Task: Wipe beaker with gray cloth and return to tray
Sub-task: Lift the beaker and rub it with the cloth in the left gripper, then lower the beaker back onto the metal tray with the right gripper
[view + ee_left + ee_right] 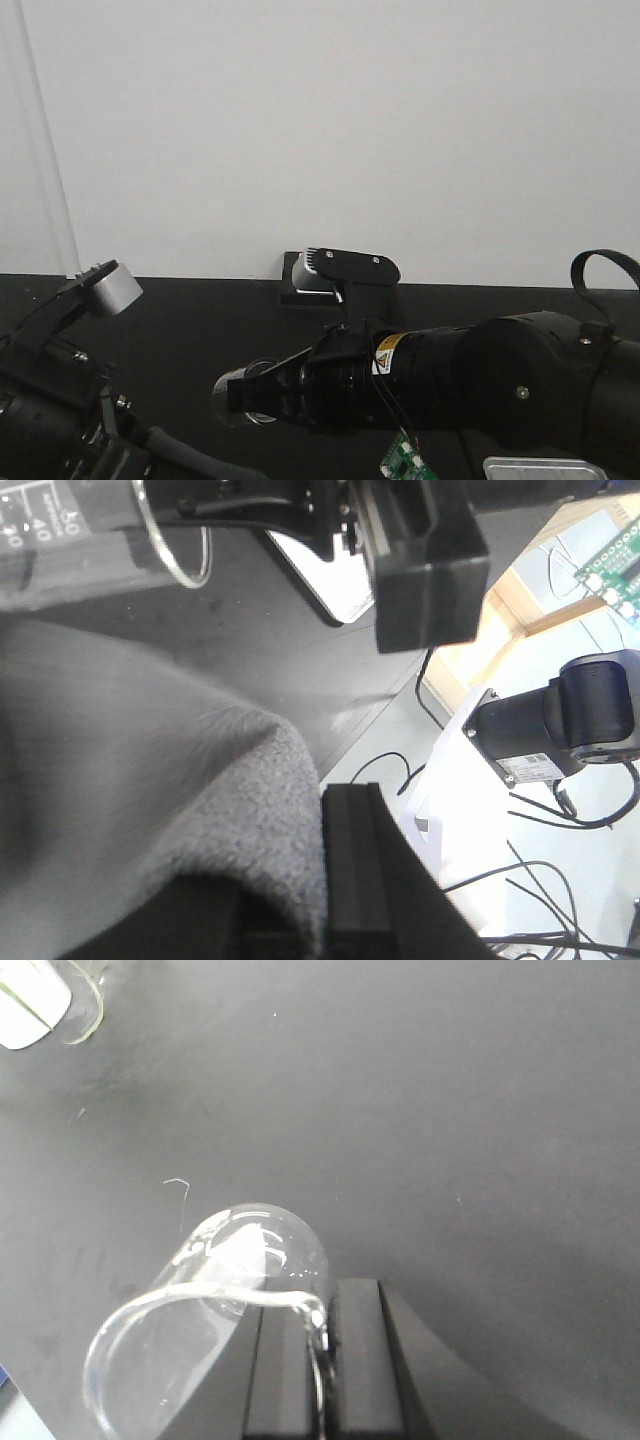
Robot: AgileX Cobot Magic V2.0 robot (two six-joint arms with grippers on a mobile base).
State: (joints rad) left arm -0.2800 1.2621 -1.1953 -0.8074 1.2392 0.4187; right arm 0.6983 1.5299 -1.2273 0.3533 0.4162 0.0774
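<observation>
The beaker (215,1290) is clear glass and lies tilted on its side above the black table. My right gripper (322,1355) is shut on its rim wall, one finger inside and one outside. From the front, the beaker (248,392) sticks out to the left of the right gripper (285,392). The gray cloth (150,780) fills the left wrist view, just below the beaker (110,530). My left gripper (290,890) is shut on the cloth's edge. A corner of the silver tray (540,468) shows at the bottom right, under the right arm.
Another glass vessel (40,995) lies far off on the black table (450,1110). A black and silver camera sits on the right arm. Beyond the table's edge are cables and a motor unit (560,725). A green circuit board (405,462) hangs under the right arm.
</observation>
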